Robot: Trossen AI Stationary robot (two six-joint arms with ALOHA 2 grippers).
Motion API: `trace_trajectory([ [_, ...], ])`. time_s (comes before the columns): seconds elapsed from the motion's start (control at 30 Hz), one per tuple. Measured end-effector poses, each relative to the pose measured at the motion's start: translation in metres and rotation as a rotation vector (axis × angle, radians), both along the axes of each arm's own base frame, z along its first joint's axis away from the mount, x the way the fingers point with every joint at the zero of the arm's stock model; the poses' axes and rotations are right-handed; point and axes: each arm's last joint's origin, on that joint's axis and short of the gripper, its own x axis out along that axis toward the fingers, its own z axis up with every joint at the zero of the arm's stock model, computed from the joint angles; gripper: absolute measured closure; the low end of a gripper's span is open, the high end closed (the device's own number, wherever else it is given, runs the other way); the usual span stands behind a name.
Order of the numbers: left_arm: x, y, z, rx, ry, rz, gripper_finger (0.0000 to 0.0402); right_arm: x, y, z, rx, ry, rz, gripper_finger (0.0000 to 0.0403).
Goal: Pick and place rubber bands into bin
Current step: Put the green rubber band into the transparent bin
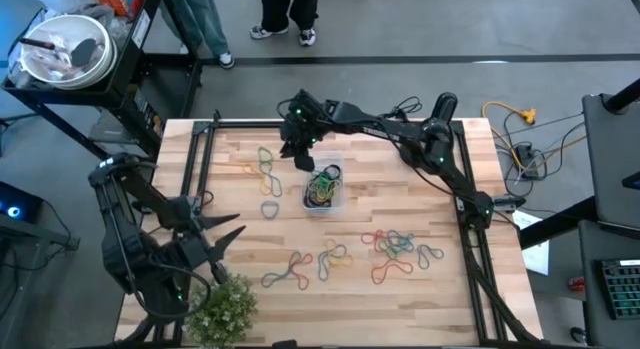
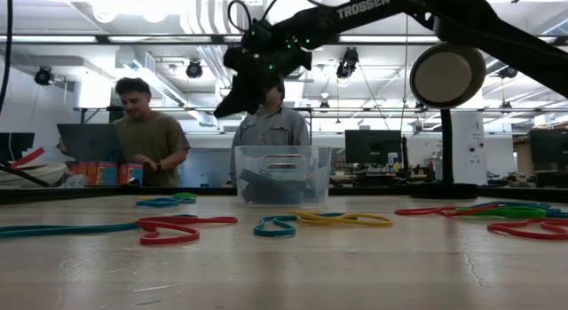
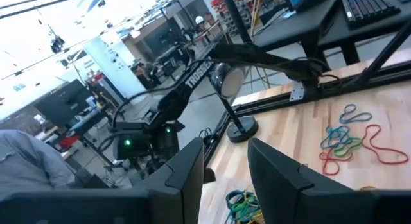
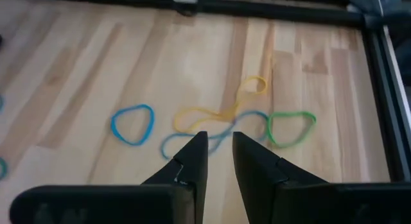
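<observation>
Clear plastic, my bin [image 1: 324,186] sits mid-worktop [image 1: 420,299] holding a tangle of rubber bands [image 1: 323,187]; more lie loose around it. My right end effector [image 1: 299,153] hangs just beside the bin's far-left corner, fingers slightly apart, empty. My left end effector [image 1: 232,232] waits near a plant [image 1: 222,311], fingers spread.

High view: overhead, facing straight down on the whole counter [image 1: 400,299] and both arms. Low view: at counter-top height, near the front edge, facing level toward the room behind; it shares the bin [image 2: 282,174] with the high view. Left wrist view: looks across the counter toward the far right side. Right wrist view: looks steeply down, close above the rubber bands [image 4: 218,124].
</observation>
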Motion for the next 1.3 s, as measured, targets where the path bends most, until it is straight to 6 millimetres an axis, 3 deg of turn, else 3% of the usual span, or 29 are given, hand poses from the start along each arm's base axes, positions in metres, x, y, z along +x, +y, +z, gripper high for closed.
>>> trace_trajectory([
  [0.27,0.001,-0.001,-0.009,0.02,0.028,-0.003,0.0295,-0.007,0.024,0.032,-0.022,-0.021,0.037,0.0335],
  [0.47,-0.003,0.011,-0.002,-0.016,0.055,0.005,0.0295,-0.039,0.057,0.075,-0.03,0.066,0.121,0.0335],
  [0.6,-0.008,0.037,0.008,-0.124,0.091,0.032,0.0295,-0.071,0.078,0.107,-0.014,0.13,0.155,0.0335],
  [0.8,-0.018,0.095,0.021,-0.324,0.194,0.158,0.0295,-0.112,0.11,0.141,-0.008,0.132,0.196,0.0335],
  [1.0,-0.044,0.152,0.031,-0.363,0.308,0.264,0.0295,-0.158,0.135,0.167,-0.011,0.072,0.212,0.0335],
  [1.17,-0.06,0.177,0.036,-0.312,0.377,0.327,0.0295,-0.188,0.15,0.179,-0.011,-0.01,0.18,0.0335],
  [1.3,-0.055,0.186,0.044,-0.262,0.405,0.236,0.0295,-0.204,0.162,0.181,-0.023,-0.049,0.184,0.0335],
])
